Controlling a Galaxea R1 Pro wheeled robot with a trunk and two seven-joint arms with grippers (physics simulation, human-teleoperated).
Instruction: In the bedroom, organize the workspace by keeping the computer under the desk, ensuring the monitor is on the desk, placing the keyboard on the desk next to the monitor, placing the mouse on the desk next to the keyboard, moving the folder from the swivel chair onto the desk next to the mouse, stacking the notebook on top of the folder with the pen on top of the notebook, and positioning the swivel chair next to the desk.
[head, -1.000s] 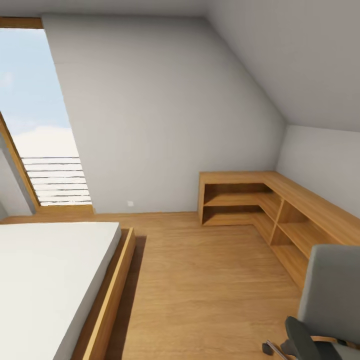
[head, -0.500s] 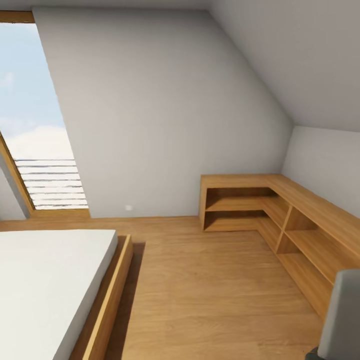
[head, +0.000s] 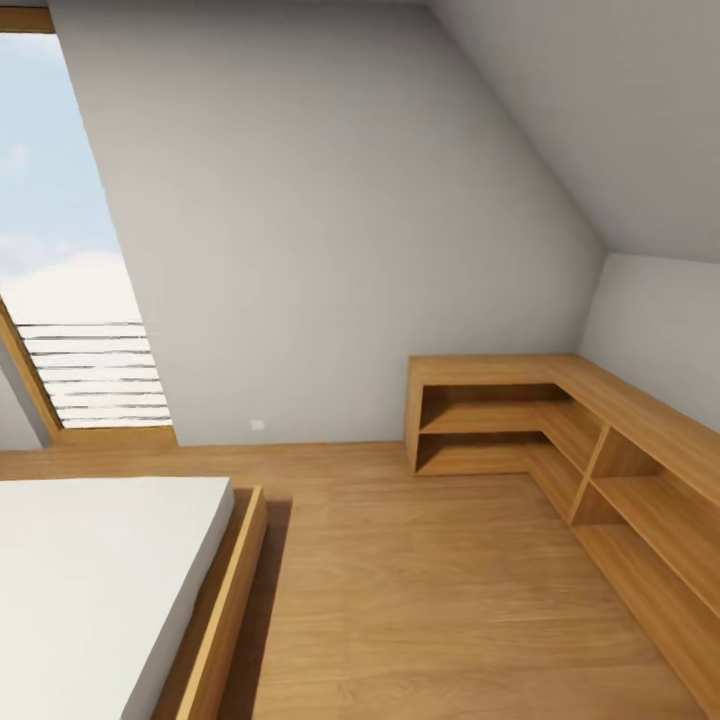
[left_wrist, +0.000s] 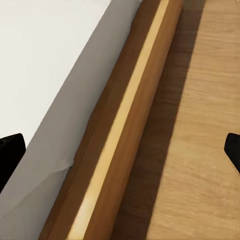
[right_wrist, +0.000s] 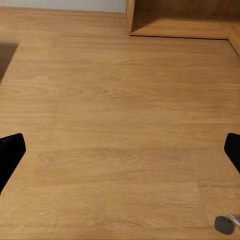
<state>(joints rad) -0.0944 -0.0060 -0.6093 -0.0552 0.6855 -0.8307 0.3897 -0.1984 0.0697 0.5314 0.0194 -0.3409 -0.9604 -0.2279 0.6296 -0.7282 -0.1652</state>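
I'm just driving around the bedroom, both grippers spread and empty, bed (head: 90, 580) at 8 o'clock, desk needs finding next.

You have open wood floor (head: 420, 580) running ahead between the bed (head: 100, 580) on your left and the low wooden shelving (head: 600, 460) on your right; the sloped ceiling (head: 600, 110) closes in above the shelving; a castor (right_wrist: 225, 224) sits near your right gripper (right_wrist: 120, 150).

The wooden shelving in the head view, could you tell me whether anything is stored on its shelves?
No, the compartments of the low wooden shelving that show stand bare, with only wood boards visible inside them.
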